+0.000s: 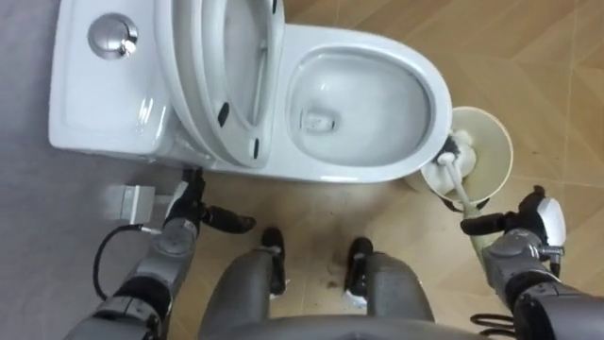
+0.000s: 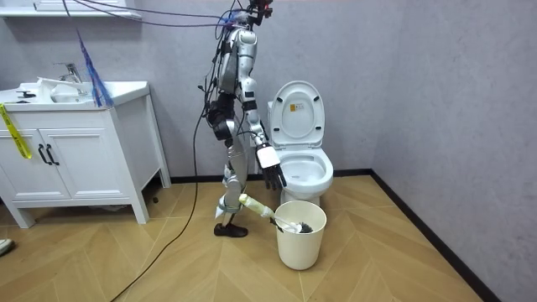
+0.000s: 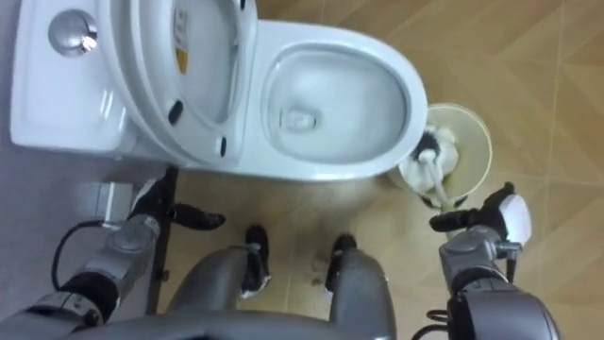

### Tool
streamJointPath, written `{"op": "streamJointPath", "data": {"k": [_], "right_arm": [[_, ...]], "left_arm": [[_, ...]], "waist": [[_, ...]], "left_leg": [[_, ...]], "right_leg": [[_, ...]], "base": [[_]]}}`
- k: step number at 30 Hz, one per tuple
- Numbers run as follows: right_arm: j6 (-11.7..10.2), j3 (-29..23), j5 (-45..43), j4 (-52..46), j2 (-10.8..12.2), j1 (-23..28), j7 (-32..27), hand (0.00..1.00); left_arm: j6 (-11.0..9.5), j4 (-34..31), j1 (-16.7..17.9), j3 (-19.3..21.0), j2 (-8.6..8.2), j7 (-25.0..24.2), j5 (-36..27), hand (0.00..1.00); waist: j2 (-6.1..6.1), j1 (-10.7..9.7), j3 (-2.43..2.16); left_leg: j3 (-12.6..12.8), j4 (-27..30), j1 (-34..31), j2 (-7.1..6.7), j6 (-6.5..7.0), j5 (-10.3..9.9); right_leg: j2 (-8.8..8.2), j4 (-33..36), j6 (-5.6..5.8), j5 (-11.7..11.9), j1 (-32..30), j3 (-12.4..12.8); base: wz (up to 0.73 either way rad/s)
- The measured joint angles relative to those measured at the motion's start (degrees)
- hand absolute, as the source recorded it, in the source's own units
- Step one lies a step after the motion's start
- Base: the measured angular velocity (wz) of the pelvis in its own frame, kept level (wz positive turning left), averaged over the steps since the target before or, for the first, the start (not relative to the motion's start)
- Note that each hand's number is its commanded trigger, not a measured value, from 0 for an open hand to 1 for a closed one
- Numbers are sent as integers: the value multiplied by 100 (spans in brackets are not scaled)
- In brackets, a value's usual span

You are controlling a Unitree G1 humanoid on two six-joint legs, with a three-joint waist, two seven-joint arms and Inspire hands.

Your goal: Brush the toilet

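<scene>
Grey wall, wood floor, white cabinet

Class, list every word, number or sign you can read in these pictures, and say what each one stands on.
No text can be read.
sticker inside the raised toilet lid: print too small to read.
yellow strip hanging by the cabinet: no legible marks.

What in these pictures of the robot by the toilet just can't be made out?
Whether the right hand touches the brush: eye views, fingertips and handle end sit too close to tell.
Bucket bottom: its wall hides it, room view.
Top of the toilet lid: cut off by the eye views' upper edge.
Lid sticker print: too small, room view.
</scene>
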Motion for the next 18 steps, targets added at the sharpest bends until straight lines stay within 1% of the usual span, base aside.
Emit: {"op": "streamJointPath", "data": {"k": [1,2,3,4,5,6,7,8,9,11,13,14,16,18], "right_arm": [[0,56,62,-18,-154,-85,-7,0],[0,153,107,-19,-312,-146,-26,0],[0,202,127,-18,-387,-172,-45,0],[4,234,179,-29,-486,-216,-69,0],[8,249,279,-34,-560,-274,-71,0],[20,252,290,-39,-601,-302,-71,0],[88,250,279,-15,-675,-368,-70,0],[158,245,281,6,-722,-457,-68,0],[185,247,288,7,-732,-491,-67,0],[197,343,292,-4,-750,-645,-58,0],[199,452,295,2,-760,-746,-56,0],[204,504,300,8,-765,-766,-54,0],[204,643,342,-25,-806,-798,-49,0],[202,736,402,-41,-822,-855,-27,0]], "left_arm": [[8,-167,-70,-100,28,46,0,0],[10,-318,-166,-185,33,92,1,0],[10,-371,-185,-232,34,100,0,0],[8,-467,-294,-311,46,102,1,0],[15,-623,-373,-353,72,103,-7,0],[23,-689,-385,-390,75,103,-14,0],[21,-852,-417,-434,100,103,-10,0],[17,-958,-435,-442,138,102,-9,0],[18,-981,-451,-444,159,102,-9,0],[21,-988,-543,-482,220,102,-12,0],[20,-994,-631,-553,251,102,-40,0],[20,-998,-686,-580,253,102,-101,0],[20,-1003,-781,-684,260,102,-128,0],[19,-1073,-823,-773,262,102,-94,0]], "waist": [[11,8,19],[16,26,28],[20,38,35],[28,56,40],[31,57,41],[39,66,44],[47,99,49],[58,125,59],[58,126,61],[60,147,69],[62,148,70],[84,145,82],[134,151,101],[146,150,103]], "left_leg": [[44,158,-247,2,5,-3],[101,312,-479,0,11,-5],[109,393,-580,-3,30,-16],[108,566,-770,-5,94,-54],[109,754,-991,-1,163,-101],[110,826,-1095,-3,178,-114],[114,1007,-1322,-11,186,-127],[113,1220,-1569,7,186,-180],[113,1325,-1683,12,185,-188],[112,1716,-2099,49,169,-224],[116,1976,-2366,62,163,-246],[115,2120,-2518,78,134,-265],[115,2307,-2740,95,129,-272],[144,2466,-2931,104,127,-286]], "right_leg": [[-19,187,0,-16,-268,80],[-56,354,-8,-53,-514,113],[-73,437,-7,-77,-613,118],[-88,599,-1,-140,-804,136],[-94,793,-20,-224,-1028,186],[-103,874,-26,-263,-1127,203],[-147,1083,-63,-349,-1349,205],[-178,1346,-107,-414,-1615,204],[-191,1466,-122,-448,-1735,214],[-215,1921,-172,-576,-2169,267],[-278,2233,-216,-654,-2461,258],[-289,2392,-224,-694,-2620,264],[-306,2588,-249,-713,-2847,276],[-306,2781,-256,-726,-3079,344]], "base": [[-4],[0],[0],[0],[0],[8],[12],[14],[11],[6],[5],[4],[0],[-2]]}}
